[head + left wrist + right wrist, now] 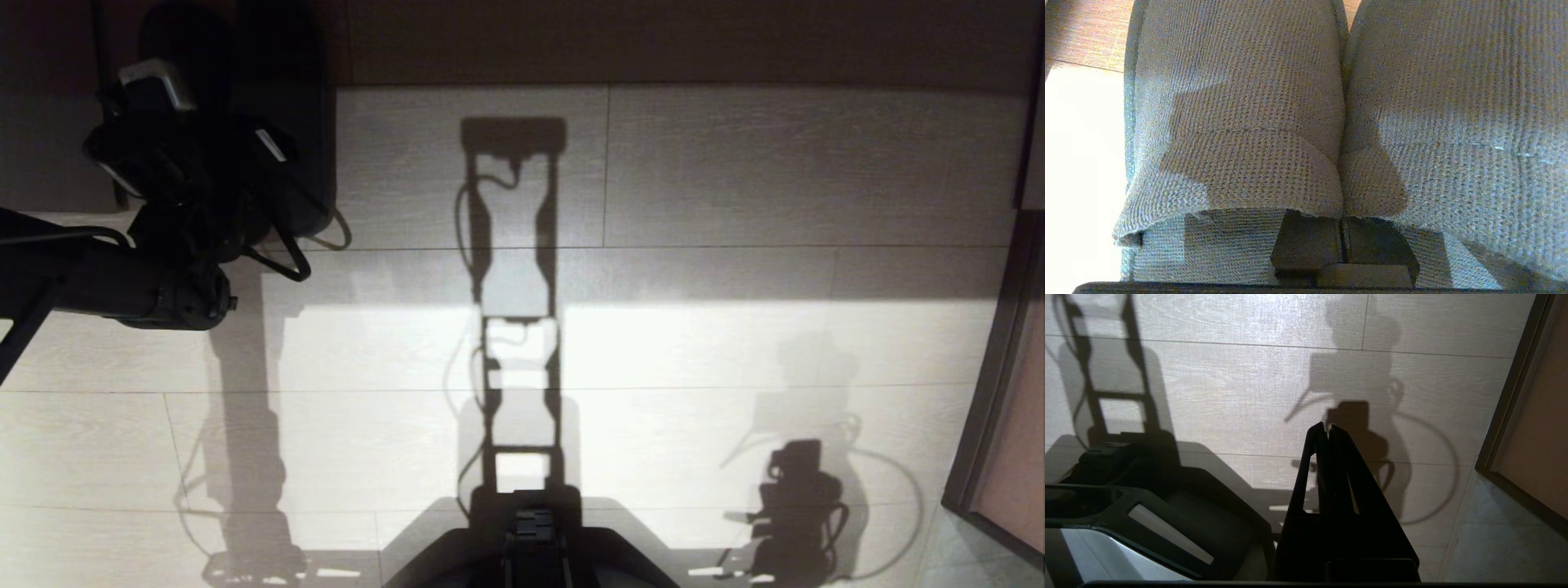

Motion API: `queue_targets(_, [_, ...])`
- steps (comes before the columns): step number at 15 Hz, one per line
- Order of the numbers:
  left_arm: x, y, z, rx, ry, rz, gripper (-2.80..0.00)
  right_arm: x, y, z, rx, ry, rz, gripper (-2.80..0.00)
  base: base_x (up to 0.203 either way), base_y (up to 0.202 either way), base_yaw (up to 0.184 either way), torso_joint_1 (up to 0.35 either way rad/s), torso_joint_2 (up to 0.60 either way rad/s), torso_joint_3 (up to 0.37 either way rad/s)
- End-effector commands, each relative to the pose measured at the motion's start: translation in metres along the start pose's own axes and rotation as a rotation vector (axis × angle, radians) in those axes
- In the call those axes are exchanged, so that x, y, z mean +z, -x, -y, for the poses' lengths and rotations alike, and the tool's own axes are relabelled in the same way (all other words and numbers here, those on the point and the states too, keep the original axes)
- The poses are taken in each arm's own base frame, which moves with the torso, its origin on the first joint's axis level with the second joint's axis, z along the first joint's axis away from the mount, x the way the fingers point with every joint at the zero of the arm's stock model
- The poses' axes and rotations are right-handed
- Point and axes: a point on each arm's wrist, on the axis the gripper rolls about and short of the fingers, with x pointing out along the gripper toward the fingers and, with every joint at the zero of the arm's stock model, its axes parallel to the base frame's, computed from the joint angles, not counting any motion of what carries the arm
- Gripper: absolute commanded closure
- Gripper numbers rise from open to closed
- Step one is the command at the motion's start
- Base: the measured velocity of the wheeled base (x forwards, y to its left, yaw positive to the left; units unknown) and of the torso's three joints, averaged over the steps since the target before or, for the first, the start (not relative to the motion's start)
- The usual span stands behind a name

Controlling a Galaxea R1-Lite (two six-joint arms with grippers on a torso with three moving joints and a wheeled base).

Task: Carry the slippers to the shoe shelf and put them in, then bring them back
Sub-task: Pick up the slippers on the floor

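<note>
Left tool [1342, 241] clenched on both slippers [1241, 134] at their inner edges. Thin pinch; could slip free when lifted. Right tool [1327, 430] clamped empty, parked above the floor [1229, 396]

— What do you look like?
— My left arm [122, 286] is black and thick, with thin cables looping off it and a shiny silver piece on top.
— And your right tool [1327, 430]?
— Black too, two long flat fingers [1347, 465] that get pointy at the tips.
</note>
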Motion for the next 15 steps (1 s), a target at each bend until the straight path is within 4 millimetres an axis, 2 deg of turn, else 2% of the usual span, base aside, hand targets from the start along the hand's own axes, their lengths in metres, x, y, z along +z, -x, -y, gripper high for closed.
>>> queue_targets(1, [0.005,0.001,0.000,0.000,0.000,0.005,0.00,0.000,0.000,0.000,0.002,0.001,0.002,0.00,0.000,0.000,0.000,0.000,0.00,0.000])
queue_targets(4, [0.024,0.010,0.000,0.000,-0.004,-0.008,0.00,0.000,0.000,0.000,0.001,0.001,0.002,0.00,0.000,0.000,0.000,0.000,0.00,0.000])
queue_targets(8, [0.045,0.032,-0.002,0.007,-0.023,-0.066,0.00,0.000,0.000,0.000,0.000,0.001,0.002,0.00,0.000,0.000,0.000,0.000,0.00,0.000])
queue_targets(13, [0.073,0.073,-0.011,0.022,-0.054,-0.114,0.00,0.000,0.000,0.000,0.000,0.001,0.002,0.00,0.000,0.000,0.000,0.000,0.00,0.000])
queue_targets(15, [0.078,0.099,-0.016,0.030,-0.069,-0.166,0.00,0.000,0.000,0.000,0.000,0.001,0.002,0.00,0.000,0.000,0.000,0.000,0.00,0.000])
